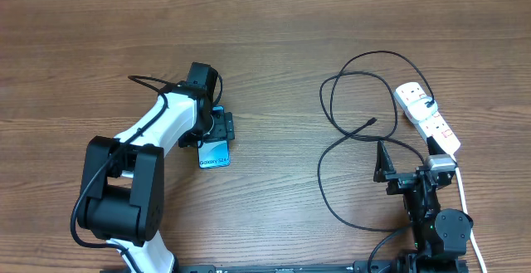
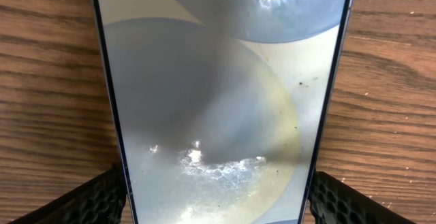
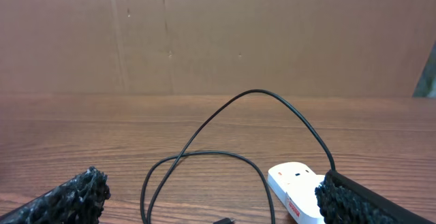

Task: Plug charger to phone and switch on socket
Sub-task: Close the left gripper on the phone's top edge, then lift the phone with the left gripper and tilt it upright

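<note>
Phone [image 2: 218, 101] first, obviously. Straddled across its width by the left gripper [image 2: 218, 207], fingertips [image 2: 95, 200] close to both long edges at the bottom of the wrist view. Can't tell how firm, or whether it's a hold yet at all. Lying screen-up on the wooden table [image 1: 274, 41] as far as visible, left of centre in the overhead, teal end poking out below the gripper.

Handling-wise: light, rigid, slick glass on top and smooth sides, so probably slides easily on the wood and could squirt out of a sloppy pinch. Best taken by the long edges, as lined up here, leaving the port end free. Can't make out the port itself.

Further out, lower right of the overhead: right gripper [image 1: 411, 172] spread wide, holding nothing, aimed up-frame at the loops. Then the charger [image 1: 332, 99], thin, floppy, next to weightless, sprawled in loose loops right of centre, with the plug tip [image 1: 371, 122] well apart from the phone. Worth grabbing just behind that tip, not mid-cable, otherwise zero control over where the end points. Beyond that the socket [image 1: 427, 117] near the right edge, white cord [image 1: 465, 202] trailing down-frame. Tiny switches, so likely a careful fingertip poke.
</note>
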Robot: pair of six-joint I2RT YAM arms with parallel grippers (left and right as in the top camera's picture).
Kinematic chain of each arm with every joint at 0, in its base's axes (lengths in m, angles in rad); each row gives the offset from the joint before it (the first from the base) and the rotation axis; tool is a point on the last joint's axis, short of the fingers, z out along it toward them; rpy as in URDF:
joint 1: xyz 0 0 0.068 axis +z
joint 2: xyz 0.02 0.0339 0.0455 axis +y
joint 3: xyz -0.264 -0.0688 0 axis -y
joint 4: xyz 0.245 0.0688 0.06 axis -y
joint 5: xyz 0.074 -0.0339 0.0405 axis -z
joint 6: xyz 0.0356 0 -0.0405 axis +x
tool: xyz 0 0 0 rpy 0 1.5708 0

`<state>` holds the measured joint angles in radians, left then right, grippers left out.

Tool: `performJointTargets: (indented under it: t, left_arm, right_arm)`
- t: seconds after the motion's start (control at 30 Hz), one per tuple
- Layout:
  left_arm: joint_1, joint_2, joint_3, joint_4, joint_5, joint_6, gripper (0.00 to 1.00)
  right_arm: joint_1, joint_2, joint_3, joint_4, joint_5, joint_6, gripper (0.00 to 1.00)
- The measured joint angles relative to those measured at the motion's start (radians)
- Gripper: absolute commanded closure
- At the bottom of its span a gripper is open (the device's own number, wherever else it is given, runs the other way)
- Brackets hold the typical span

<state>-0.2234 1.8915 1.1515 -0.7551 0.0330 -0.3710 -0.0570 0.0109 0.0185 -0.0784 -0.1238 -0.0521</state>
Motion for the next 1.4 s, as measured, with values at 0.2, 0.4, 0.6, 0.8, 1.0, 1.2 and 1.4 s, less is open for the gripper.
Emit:
performJointTargets:
  t: [0.2, 0.4, 0.6, 0.8, 1.0, 1.2, 1.4]
  left_arm:
    - [-0.013, 0.009, 0.001, 0.000, -0.014, 0.000, 0.13]
    - [-0.038, 0.033, 0.014, -0.011, -0.060, 0.000, 0.14]
    - [-0.038, 0.033, 0.015, -0.012, -0.059, -0.001, 0.16]
    - [-0.038, 0.033, 0.016, -0.014, -0.058, 0.000, 0.23]
    - [-0.039, 0.034, 0.019, -0.021, -0.056, 0.000, 0.30]
    - [-0.039, 0.038, 0.027, -0.051, -0.049, 0.000, 0.37]
    - [-0.039, 0.058, 0.060, -0.162, -0.018, 0.000, 0.41]
  right_arm:
    - [0.000, 0.000, 0.000, 0.000, 0.000, 0.000, 0.00]
    - [0.000, 0.000, 0.000, 0.000, 0.000, 0.000, 0.00]
    - [0.000, 0.000, 0.000, 0.000, 0.000, 0.000, 0.00]
    - [0.000, 0.000, 0.000, 0.000, 0.000, 0.000, 0.00]
    - [0.000, 0.000, 0.000, 0.000, 0.000, 0.000, 0.00]
    - [0.000, 0.000, 0.000, 0.000, 0.000, 0.000, 0.00]
    - [0.000, 0.000, 0.000, 0.000, 0.000, 0.000, 0.00]
